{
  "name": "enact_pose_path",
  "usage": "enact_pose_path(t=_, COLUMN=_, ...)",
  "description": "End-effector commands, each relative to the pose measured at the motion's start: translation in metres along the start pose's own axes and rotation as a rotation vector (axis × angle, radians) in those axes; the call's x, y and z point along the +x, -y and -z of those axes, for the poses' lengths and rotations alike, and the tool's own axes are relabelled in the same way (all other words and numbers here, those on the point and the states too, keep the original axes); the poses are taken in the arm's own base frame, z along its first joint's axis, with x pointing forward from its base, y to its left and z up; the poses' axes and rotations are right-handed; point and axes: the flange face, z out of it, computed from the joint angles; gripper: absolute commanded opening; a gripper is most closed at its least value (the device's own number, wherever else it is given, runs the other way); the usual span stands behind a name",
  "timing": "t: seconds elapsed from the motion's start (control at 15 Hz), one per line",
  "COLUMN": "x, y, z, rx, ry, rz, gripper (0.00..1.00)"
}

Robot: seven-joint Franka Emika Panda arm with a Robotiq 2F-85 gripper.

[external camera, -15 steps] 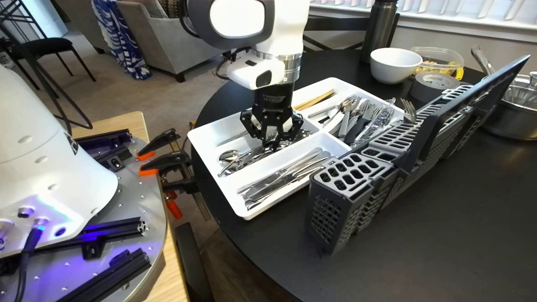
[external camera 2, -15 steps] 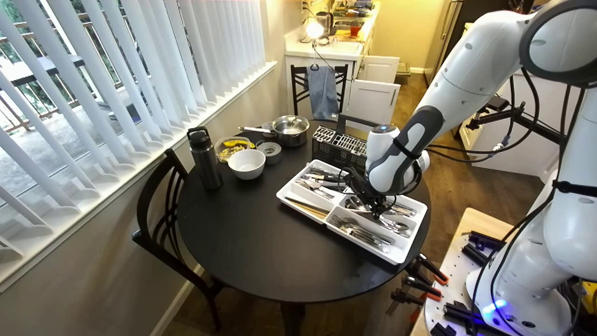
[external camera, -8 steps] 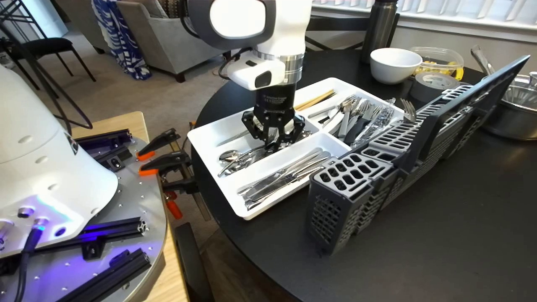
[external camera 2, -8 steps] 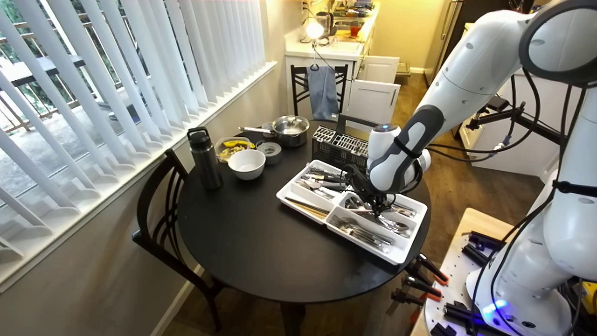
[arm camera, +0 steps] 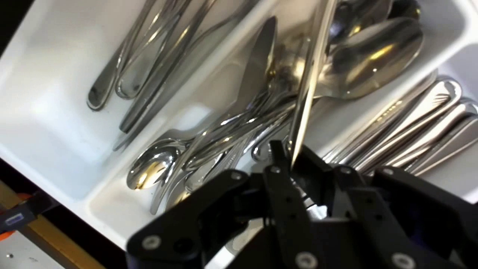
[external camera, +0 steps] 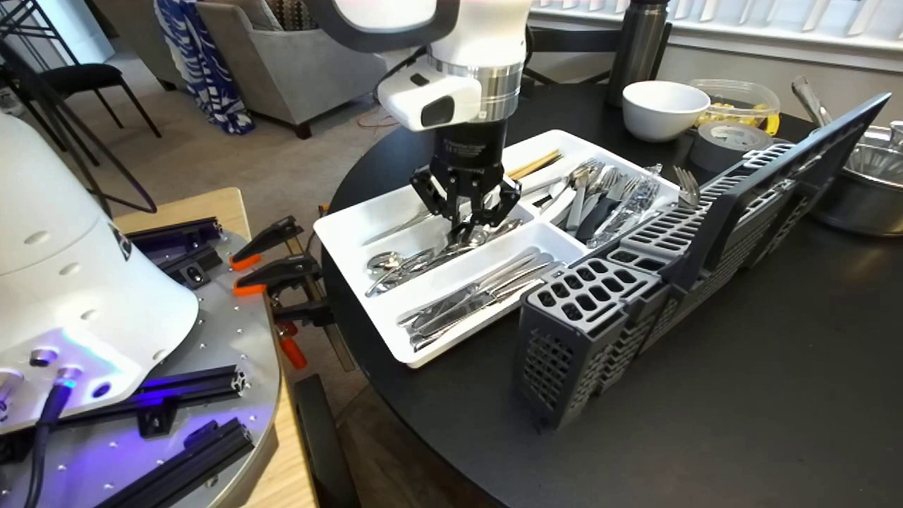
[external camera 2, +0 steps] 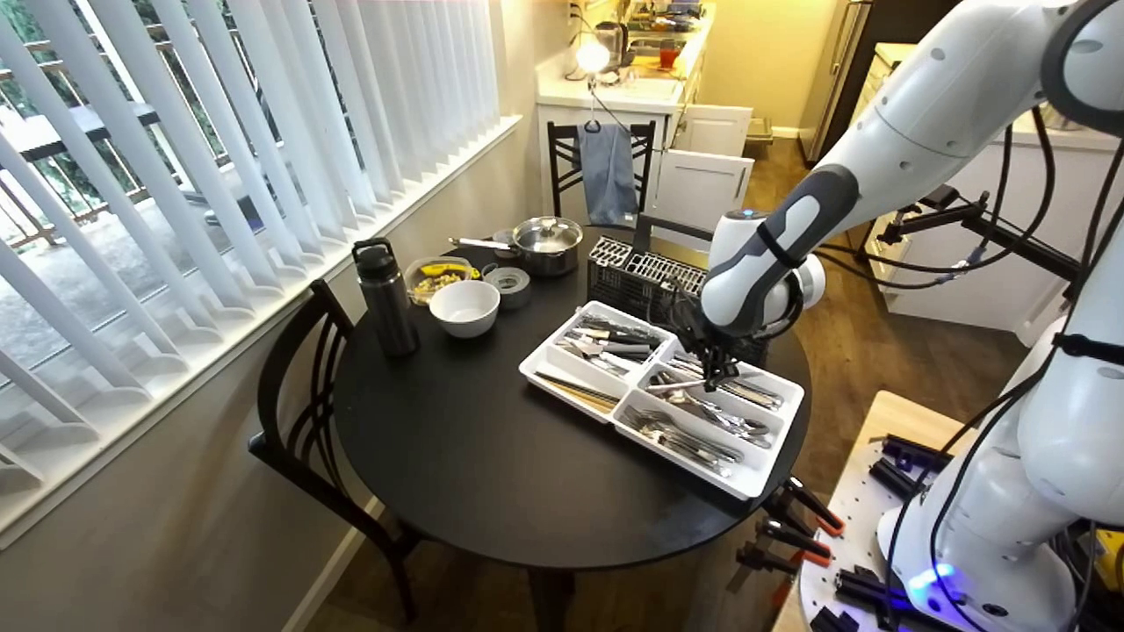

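My gripper (external camera: 462,229) is above the spoon compartment of a white cutlery tray (external camera: 356,226). Its fingers (arm camera: 287,155) are shut on a thin silver utensil (arm camera: 312,78), which slants up out of the top of the wrist view, so its far end is hidden there. In an exterior view the held utensil (external camera 2: 678,386) sticks out sideways from the gripper (external camera 2: 720,379). Below lie spoons (arm camera: 153,164) and a pointed blade (arm camera: 257,63). Knives (external camera: 480,296) fill the compartment nearest the basket. Forks (external camera 2: 676,439) lie in the opposite compartment.
A dark grey cutlery basket (external camera: 564,346) with a raised lid stands beside the tray, a fork (external camera: 686,187) in its top. Chopsticks (external camera 2: 575,391) and mixed utensils (external camera: 600,201) fill other compartments. A bowl (external camera: 663,109), tape roll (external camera: 730,144), bottle (external camera 2: 386,303) and pot (external camera 2: 549,250) stand farther off.
My gripper has risen a little from the spoons and shifted slightly toward the basket side, with the silver utensil in it. The tray has barely moved.
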Motion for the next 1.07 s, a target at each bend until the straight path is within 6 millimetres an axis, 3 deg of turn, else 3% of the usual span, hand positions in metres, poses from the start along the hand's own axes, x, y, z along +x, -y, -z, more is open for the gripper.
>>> enact_pose_path(t=0.0, x=0.010, y=-0.009, z=0.039, rx=-0.016, ry=0.090, rz=-0.033, gripper=0.02)
enact_pose_path(t=0.6, x=0.020, y=0.000, z=0.077, rx=0.038, ry=0.139, rz=-0.104, gripper=0.01)
enact_pose_path(t=1.0, x=0.044, y=0.017, z=0.087, rx=0.077, ry=0.168, rz=-0.265, gripper=0.01)
